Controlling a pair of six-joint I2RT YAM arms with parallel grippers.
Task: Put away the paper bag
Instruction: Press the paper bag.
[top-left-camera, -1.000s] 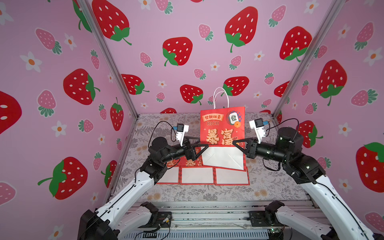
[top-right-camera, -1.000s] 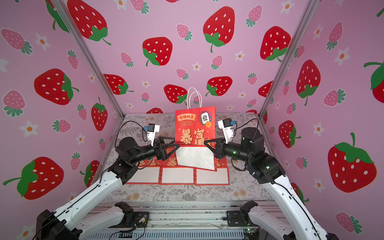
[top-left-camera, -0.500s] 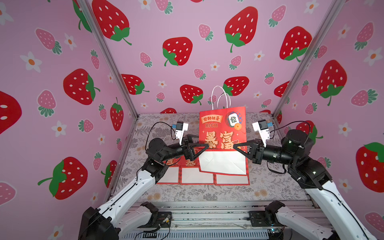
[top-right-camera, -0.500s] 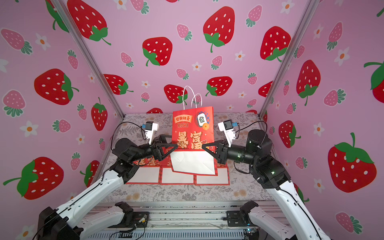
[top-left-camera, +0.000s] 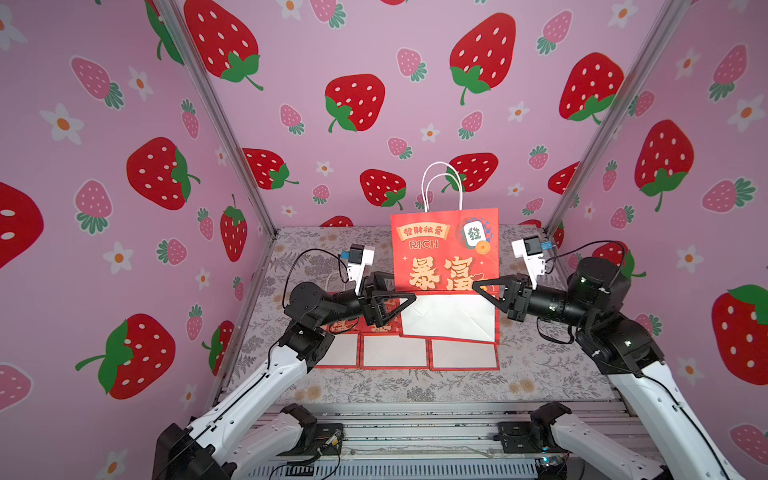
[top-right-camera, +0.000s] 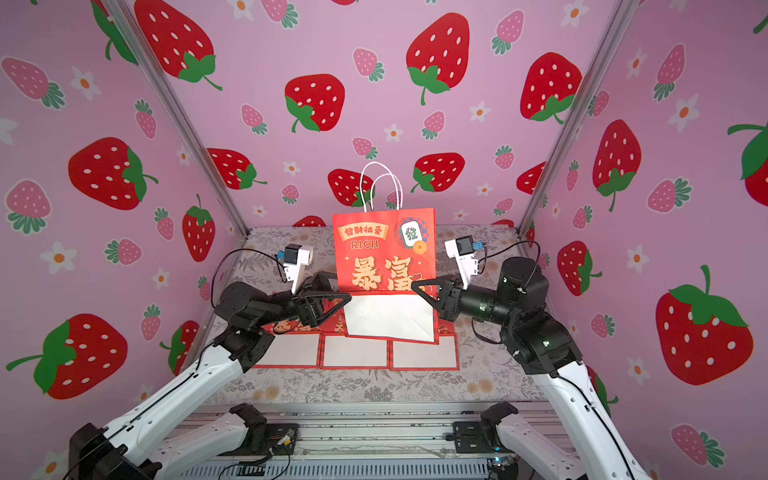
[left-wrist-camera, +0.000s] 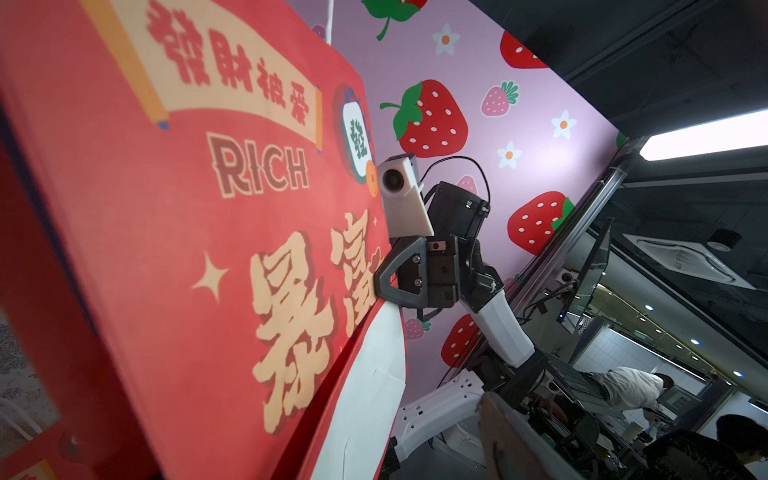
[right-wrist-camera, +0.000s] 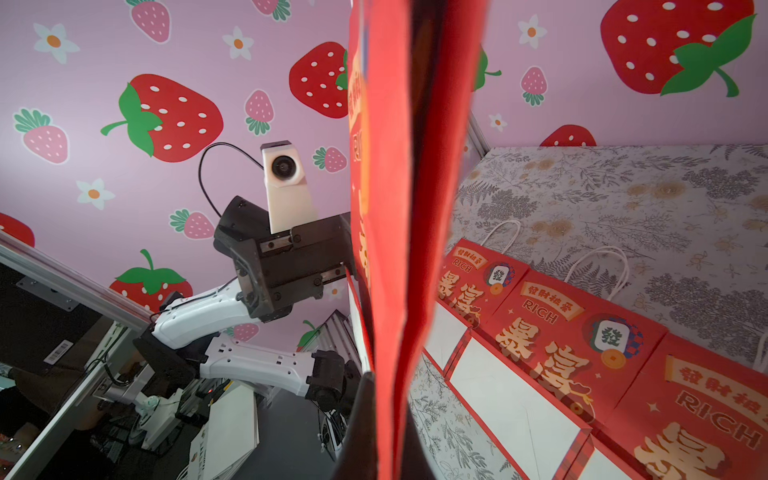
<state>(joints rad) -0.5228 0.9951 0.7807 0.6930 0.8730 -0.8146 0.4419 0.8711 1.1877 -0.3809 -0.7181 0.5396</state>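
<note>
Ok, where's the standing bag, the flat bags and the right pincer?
standing bag (top-left-camera: 444, 253): a top view, printed front.
flat bags (top-left-camera: 395, 351): a top view, middle bag's white base.
right pincer (top-left-camera: 477, 286): a top view, closed tips.

blocked: upright paper bag (top-left-camera: 444, 249) mid-table, flat bags (top-left-camera: 395, 351) beneath | free: mat (top-left-camera: 415, 386) strip along near edge

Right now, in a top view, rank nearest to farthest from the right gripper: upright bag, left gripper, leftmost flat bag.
1. upright bag: pinched in the right gripper.
2. left gripper: at the bag's opposite lower corner.
3. leftmost flat bag: lying lower, farther left.
</note>
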